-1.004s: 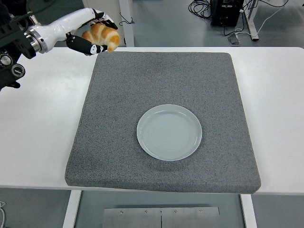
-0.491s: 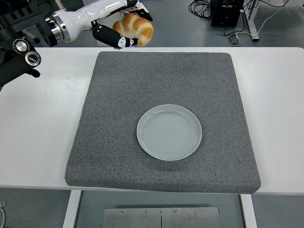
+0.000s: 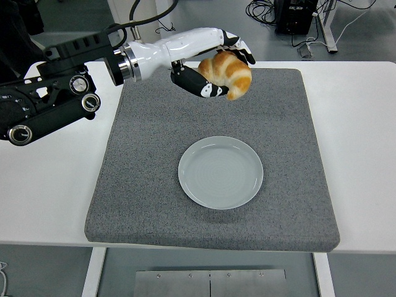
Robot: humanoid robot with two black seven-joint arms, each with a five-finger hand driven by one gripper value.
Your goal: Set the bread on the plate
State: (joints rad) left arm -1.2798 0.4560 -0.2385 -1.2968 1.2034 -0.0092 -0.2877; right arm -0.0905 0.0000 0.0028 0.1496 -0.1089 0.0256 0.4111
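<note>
A golden-brown croissant-shaped bread (image 3: 228, 74) hangs in the air over the far part of the grey mat (image 3: 148, 167), held in my left hand (image 3: 216, 68). The hand's black fingers curl around the bread from above and below. A pale grey-blue round plate (image 3: 220, 172) lies bare in the middle of the mat, below and nearer than the bread. The white and black left arm reaches in from the left edge. My right arm does not show.
The grey mat covers most of the white table (image 3: 55, 185). Beyond the table's far edge are cables and a black box (image 3: 296, 13) on the floor.
My left arm has swung to the right and nearer, carrying the bread from beyond the mat's far left corner to above the mat's far middle.
</note>
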